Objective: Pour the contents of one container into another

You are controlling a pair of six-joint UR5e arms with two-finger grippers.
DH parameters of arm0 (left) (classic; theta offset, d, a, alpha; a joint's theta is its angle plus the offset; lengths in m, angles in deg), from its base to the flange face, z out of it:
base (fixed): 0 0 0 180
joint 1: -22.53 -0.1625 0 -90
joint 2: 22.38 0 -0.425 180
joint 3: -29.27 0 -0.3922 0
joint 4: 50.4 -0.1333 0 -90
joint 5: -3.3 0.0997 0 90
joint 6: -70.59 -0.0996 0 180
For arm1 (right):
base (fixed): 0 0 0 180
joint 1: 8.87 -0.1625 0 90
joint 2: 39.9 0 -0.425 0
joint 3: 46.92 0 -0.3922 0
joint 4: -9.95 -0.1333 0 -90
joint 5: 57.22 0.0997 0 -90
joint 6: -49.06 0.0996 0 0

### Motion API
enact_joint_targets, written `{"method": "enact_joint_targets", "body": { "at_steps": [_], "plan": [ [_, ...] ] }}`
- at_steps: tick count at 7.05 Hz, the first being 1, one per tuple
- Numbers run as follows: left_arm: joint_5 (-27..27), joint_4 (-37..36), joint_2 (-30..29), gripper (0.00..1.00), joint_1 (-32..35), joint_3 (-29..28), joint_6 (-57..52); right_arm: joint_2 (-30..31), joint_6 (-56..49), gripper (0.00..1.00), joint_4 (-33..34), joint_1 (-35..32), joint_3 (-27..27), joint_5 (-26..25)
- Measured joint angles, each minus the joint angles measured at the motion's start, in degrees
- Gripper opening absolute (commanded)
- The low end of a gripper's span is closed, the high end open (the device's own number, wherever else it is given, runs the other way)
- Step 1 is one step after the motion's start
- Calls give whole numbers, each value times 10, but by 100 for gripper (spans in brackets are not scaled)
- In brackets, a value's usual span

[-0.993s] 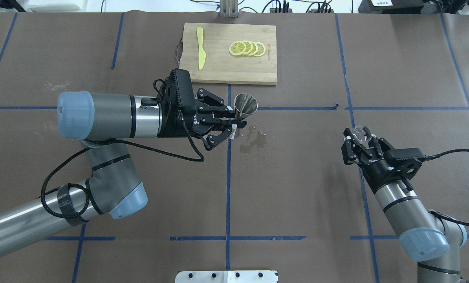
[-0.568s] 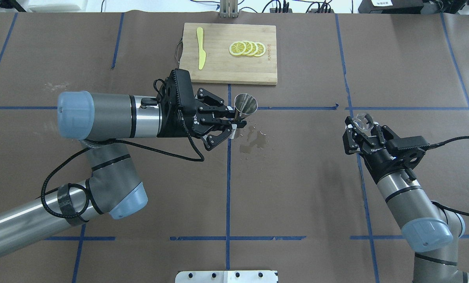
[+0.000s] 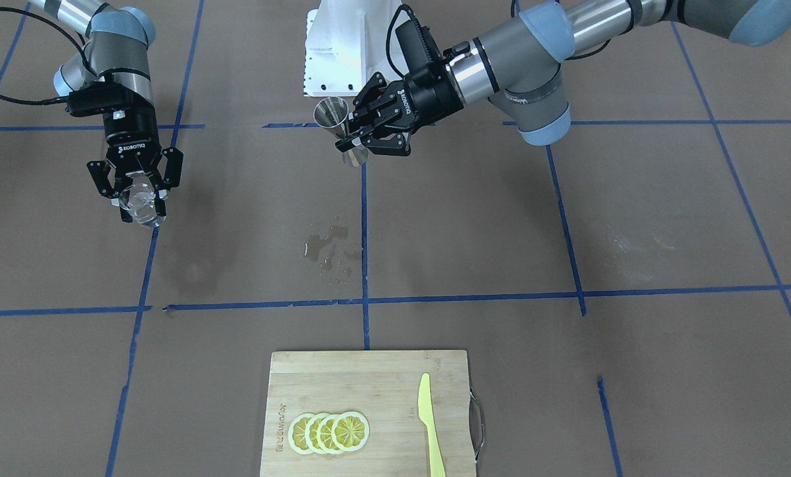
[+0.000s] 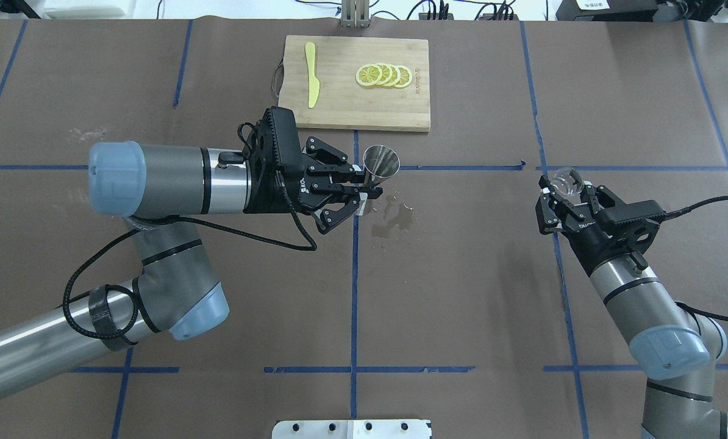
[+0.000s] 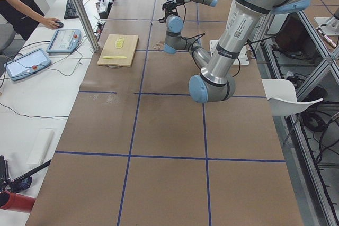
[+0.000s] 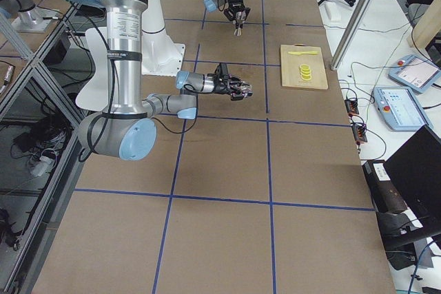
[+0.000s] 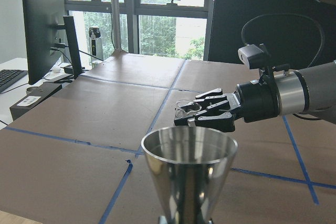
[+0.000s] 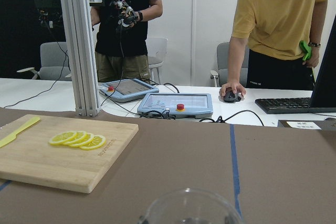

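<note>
My left gripper (image 4: 366, 185) is shut on the narrow waist of the shiny steel jigger (image 4: 381, 163), holding it upright above the table's middle. The jigger also shows in the front view (image 3: 332, 114) and fills the lower left wrist view (image 7: 189, 161). Far to the right, my right gripper (image 4: 563, 190) is shut on the small clear glass tumbler (image 4: 564, 181), held above the table. In the front view this glass (image 3: 138, 204) hangs at the right gripper's (image 3: 137, 193) tips. Only the glass's rim (image 8: 189, 207) shows in the right wrist view. A wide gap separates the glass from the jigger.
A wet puddle (image 4: 394, 216) lies on the brown paper just below the jigger. At the table's far edge stands a wooden cutting board (image 4: 339, 110) with lemon slices (image 4: 383, 75) and a yellow knife (image 4: 311, 73). Operators stand beyond the table (image 8: 273, 30).
The right arm has carried the glass toward the table's far side and slightly right. The left arm and jigger have stayed still.
</note>
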Motion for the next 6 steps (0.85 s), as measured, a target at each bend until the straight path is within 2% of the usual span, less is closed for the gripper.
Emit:
{"method": "enact_joint_targets", "body": {
  "at_steps": [4,5,6],
  "plan": [
    [0,0,7,0,0,9,0,3,-44,0,-20,-22,-13,50],
    [0,0,9,0,0,11,0,2,-45,0,-2,-27,-24,74],
    [0,0,12,0,0,11,-1,0,-47,0,51,-30,-60,94]
  ]
}}
